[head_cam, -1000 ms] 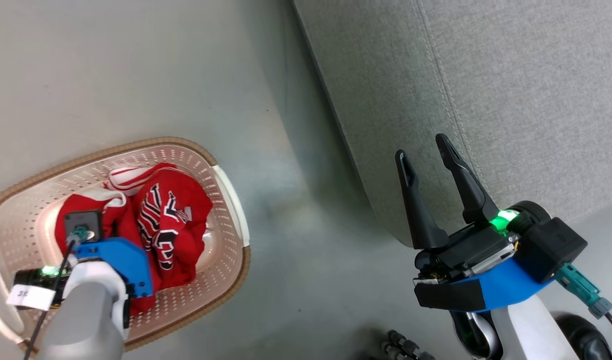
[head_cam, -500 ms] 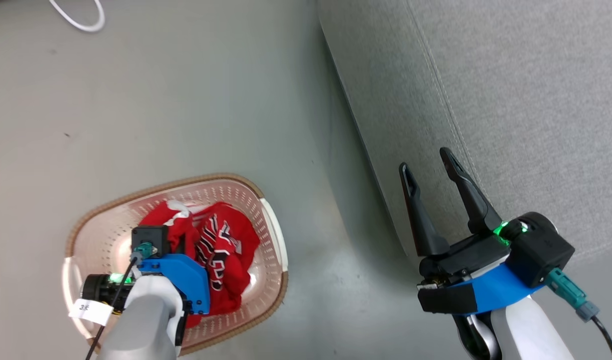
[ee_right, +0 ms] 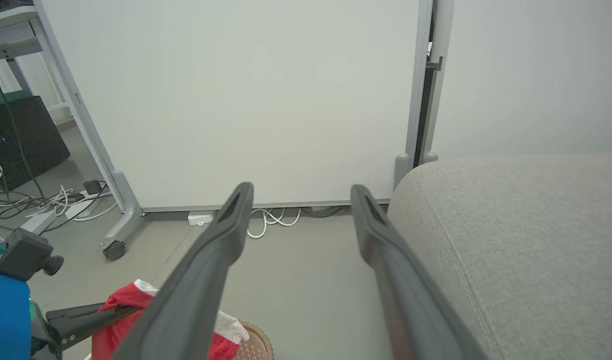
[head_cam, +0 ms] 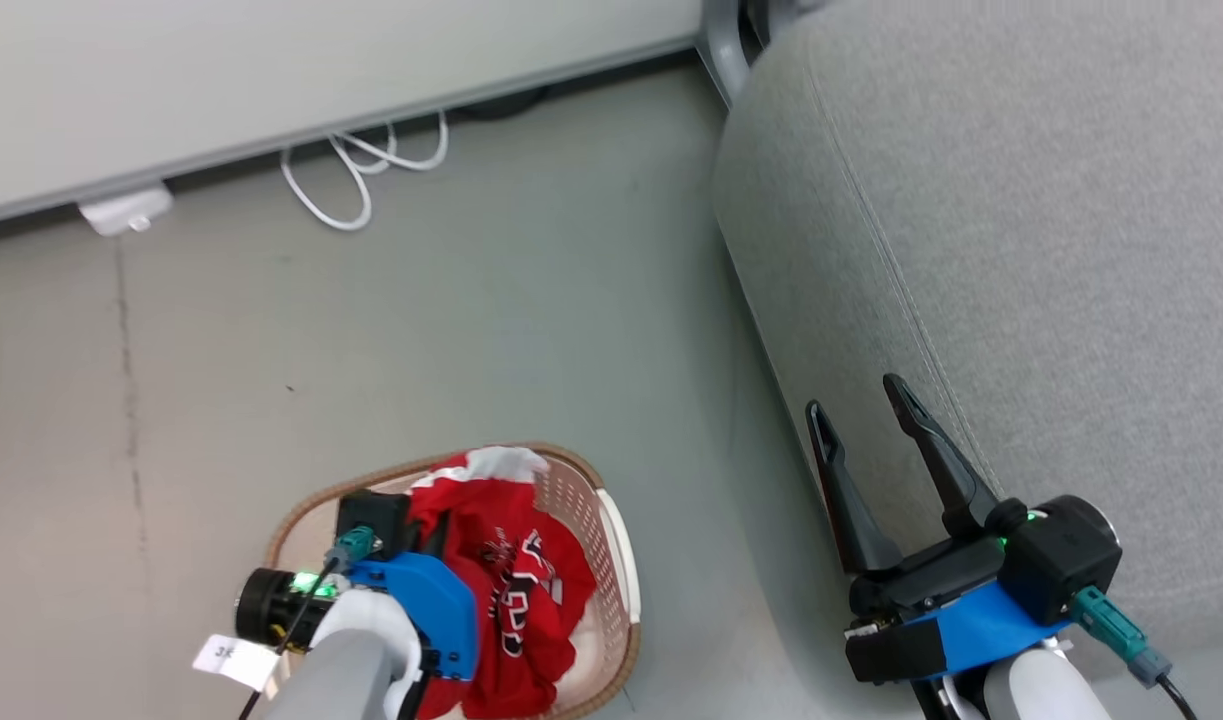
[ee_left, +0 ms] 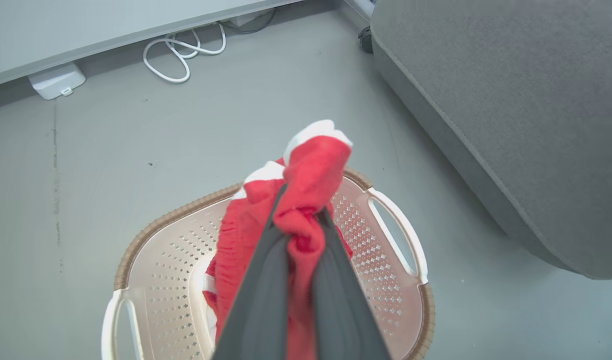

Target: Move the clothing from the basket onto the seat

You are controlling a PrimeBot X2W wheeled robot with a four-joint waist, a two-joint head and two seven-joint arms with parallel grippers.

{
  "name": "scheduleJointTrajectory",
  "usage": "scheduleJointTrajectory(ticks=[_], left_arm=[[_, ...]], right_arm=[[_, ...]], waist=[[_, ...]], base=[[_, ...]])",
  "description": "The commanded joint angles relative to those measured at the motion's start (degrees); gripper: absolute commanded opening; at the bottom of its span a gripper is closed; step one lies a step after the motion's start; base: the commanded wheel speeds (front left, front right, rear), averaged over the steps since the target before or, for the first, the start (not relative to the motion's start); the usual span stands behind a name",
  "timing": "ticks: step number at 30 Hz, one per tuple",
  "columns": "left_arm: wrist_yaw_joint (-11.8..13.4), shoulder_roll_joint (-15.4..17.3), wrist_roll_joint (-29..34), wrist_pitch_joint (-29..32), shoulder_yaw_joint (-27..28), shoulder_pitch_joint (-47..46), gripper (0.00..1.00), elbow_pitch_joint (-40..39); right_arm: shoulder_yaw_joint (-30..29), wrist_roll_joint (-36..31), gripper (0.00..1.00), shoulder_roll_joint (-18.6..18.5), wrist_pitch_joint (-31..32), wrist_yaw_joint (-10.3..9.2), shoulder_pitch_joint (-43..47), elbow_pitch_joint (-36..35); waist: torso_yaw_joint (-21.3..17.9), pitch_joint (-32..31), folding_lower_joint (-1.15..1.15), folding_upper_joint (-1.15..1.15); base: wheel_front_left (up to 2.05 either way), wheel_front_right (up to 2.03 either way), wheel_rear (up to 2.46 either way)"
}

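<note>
Left end effector (ee_left: 301, 220) clamped, right end effector (head_cam: 853, 394) spread wide

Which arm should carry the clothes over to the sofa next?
Left. The left gripper is shut on the red clothes over the basket; the right gripper stands open and empty by the sofa.

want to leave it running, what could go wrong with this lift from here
1. The left hand pinches only a bunched fold of the red garment; it might slip free over the floor before reaching the seat.
2. The rest hangs into the basket against the numbered jersey, so it could drag that out or tug the basket.
</note>
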Motion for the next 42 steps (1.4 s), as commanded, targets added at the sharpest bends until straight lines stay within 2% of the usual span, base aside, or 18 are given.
scheduleJointTrajectory(ticks=[1,7,14,21,29,42], left_arm=[[-0.41,-0.11,-1.08,-0.29,-1.49,0.69,0.0,-1.38],[-0.76,-0.1,-5.77,-0.21,-8.78,1.97,0.0,-6.32],[0.31,-0.1,-10.86,0.28,-17.18,1.76,0.0,-11.5],[1.74,-0.08,-15.71,0.06,-23.09,-0.89,0.0,-16.18],[3.43,-0.09,-20.43,0.04,-28.26,-5.8,0.0,-20.49],[5.76,-0.08,-26.16,1.48,-33.39,-14.45,0.0,-24.12]], right_arm=[[-0.25,-0.42,1.0,-0.12,-0.2,0.03,0.75,0.28],[-0.52,-0.95,1.0,-0.11,-0.21,0.03,2.69,0.92],[-0.89,-1.0,1.0,-0.11,-0.2,0.03,4.63,1.63],[-0.99,-0.88,1.0,-0.11,-0.2,0.03,6.23,2.25],[-0.76,-1.01,1.0,-0.11,-0.2,0.03,7.46,2.66],[-0.16,-1.56,1.0,-0.11,-0.2,0.03,8.52,3.03]], waist=[[2.3,-3.29,0.01,0.0],[4.51,-7.34,0.01,0.0],[6.44,-10.79,0.01,0.0],[7.87,-13.34,0.01,0.0],[8.98,-15.44,0.01,0.0],[10.51,-16.53,0.01,0.0]], base=[[0.0,0.0,0.0],[0.0,0.0,0.0],[0.0,0.0,0.0],[0.0,0.0,0.0],[0.0,0.0,0.0],[0.0,0.0,0.0]])
